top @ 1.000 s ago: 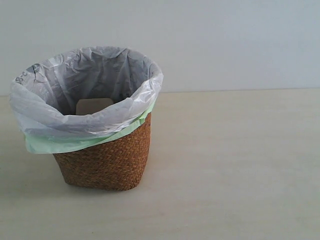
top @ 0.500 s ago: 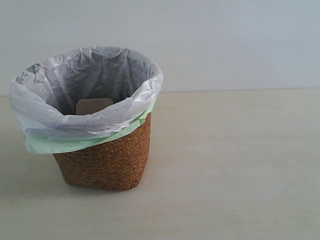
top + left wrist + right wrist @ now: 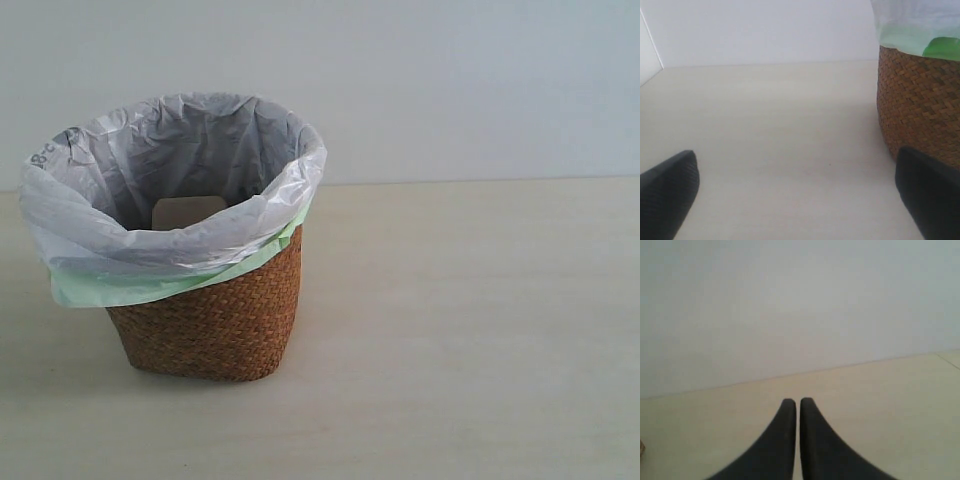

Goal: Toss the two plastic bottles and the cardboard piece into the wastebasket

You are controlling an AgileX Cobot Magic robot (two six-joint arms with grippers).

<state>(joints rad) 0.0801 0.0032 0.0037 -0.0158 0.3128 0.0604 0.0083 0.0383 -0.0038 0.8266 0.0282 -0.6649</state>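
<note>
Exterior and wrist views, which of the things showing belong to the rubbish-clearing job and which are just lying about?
For the job: wastebasket; cardboard piece, tan, already inside it; left gripper, open; right gripper, shut. No bottles show.
Just there: table; wall.

Exterior fronts the wastebasket (image 3: 205, 330); left wrist sees it close; right faces wall (image 3: 800, 305).

Black left gripper (image 3: 796, 159) has finely textured fingers; black right gripper (image 3: 798, 402) tapers smoothly.
</note>
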